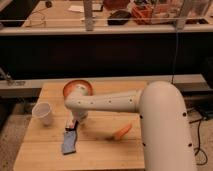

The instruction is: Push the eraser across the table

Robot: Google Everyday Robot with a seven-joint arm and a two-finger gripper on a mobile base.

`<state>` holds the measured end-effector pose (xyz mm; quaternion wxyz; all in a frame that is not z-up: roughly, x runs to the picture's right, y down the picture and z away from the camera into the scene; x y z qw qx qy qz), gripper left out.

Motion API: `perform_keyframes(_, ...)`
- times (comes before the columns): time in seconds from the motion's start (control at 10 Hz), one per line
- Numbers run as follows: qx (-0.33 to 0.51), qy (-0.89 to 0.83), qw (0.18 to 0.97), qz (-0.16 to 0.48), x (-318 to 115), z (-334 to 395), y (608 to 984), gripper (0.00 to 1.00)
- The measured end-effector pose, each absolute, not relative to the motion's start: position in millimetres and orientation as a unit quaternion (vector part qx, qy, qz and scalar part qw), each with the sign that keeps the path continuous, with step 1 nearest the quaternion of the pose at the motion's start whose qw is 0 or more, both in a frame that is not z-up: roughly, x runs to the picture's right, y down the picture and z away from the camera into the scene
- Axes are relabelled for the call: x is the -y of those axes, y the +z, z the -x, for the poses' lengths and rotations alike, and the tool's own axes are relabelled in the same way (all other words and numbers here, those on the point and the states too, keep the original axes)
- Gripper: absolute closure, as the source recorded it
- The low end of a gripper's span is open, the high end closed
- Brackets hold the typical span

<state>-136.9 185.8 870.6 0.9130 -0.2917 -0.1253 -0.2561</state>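
Observation:
The table [107, 152] is a square top of pale planks. My white arm reaches from the right across it, and my gripper [74, 121] points down at the left-middle of the table. A small dark block with a whitish top, the eraser [71, 127], lies right at the gripper's tip; much of it is hidden by the gripper. It touches the upper end of a blue sponge [69, 143] that lies just in front of it.
A white cup [43, 113] stands at the table's left edge. An orange bowl [77, 88] sits behind my arm. A carrot [123, 132] lies to the right of the gripper. A dark counter with a rail runs behind the table.

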Motion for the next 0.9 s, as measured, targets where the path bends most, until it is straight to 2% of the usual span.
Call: perform_keyframes(0.9, 0.117, -0.273, 0.912, 0.283, -183.4, 157.9, 874.2, 0.97)
